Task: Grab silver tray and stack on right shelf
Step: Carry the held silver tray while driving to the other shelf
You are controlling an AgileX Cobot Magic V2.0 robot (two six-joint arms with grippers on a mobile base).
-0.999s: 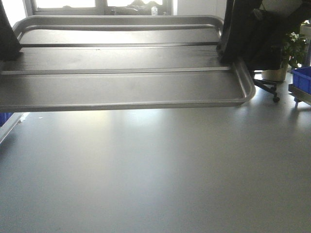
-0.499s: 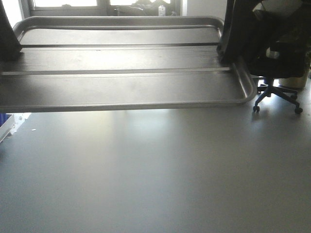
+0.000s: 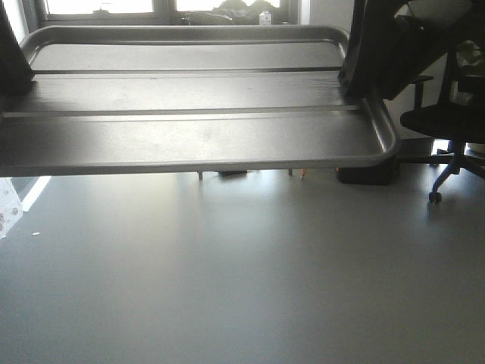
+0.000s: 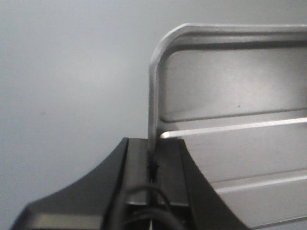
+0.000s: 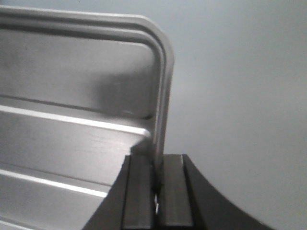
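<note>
L wrist cam, nearest: left gripper (image 4: 152, 160) is clenched on the silver tray (image 4: 230, 91). Its black fingers (image 4: 168, 163) are pinched almost together, w/ only the thin rolled rim of the tray's short side between them, just below a rounded corner.

R wrist cam: mirror case. Right gripper (image 5: 157, 175) is clamped tight on the opposite short-side rim, w/ a finger against each face of the metal. We see two raised ridges across the tray base in both wrist views.

Front cam: tray (image 3: 197, 136) spans the upper frame, approx level, hanging above the grey floor (image 3: 242, 288) w/o touching it. Left gripper (image 3: 11, 61) shows as a dark shape at the tray's left edge, right gripper (image 3: 367, 68) as dark bulk on the right rim.

Further back, past the tray's near edge, a black box (image 3: 366, 173) sits on the floor. An office chair (image 3: 447, 117) is far right. A bright window (image 3: 98, 6) runs along the top, behind everything.
</note>
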